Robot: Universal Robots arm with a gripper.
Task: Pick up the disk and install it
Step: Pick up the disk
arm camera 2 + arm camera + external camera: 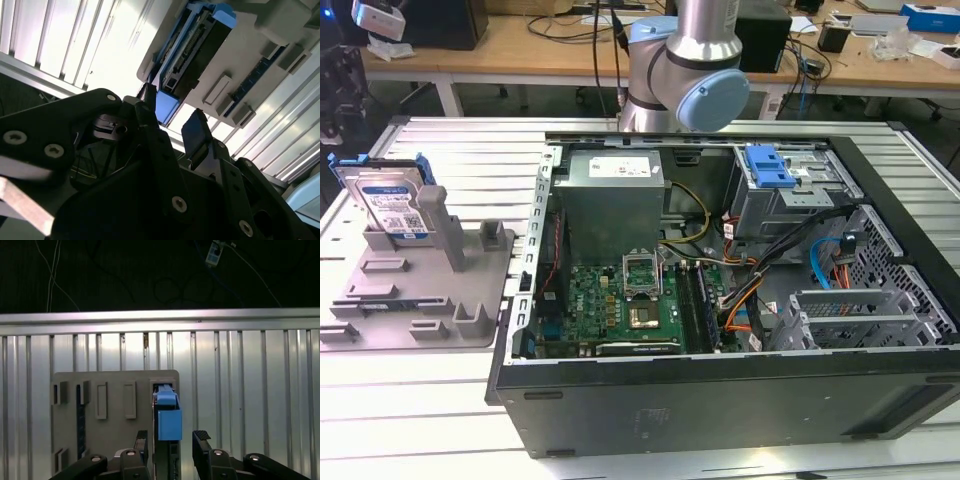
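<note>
The disk (pixel 392 205) stands on edge in a slot of the grey holder tray (pixel 420 290) at the exterior view's left. It is silver-grey with a white-and-blue label and a blue rail frame. In the first wrist view I look down on the disk's (pixel 169 422) blue top edge, which lines up with the gap of my gripper (pixel 172 440). My gripper is open and close to the disk, touching nothing. In the second wrist view the two black fingertips (pixel 195 127) frame the disk (pixel 200 45) from close by.
An open computer case (pixel 720 400) lies on the slatted metal table (pixel 410 400), at the exterior view's right of the tray. Inside are a grey power-supply box (pixel 615 190), a motherboard (pixel 620 300), cables and a drive cage with a blue latch (pixel 770 165).
</note>
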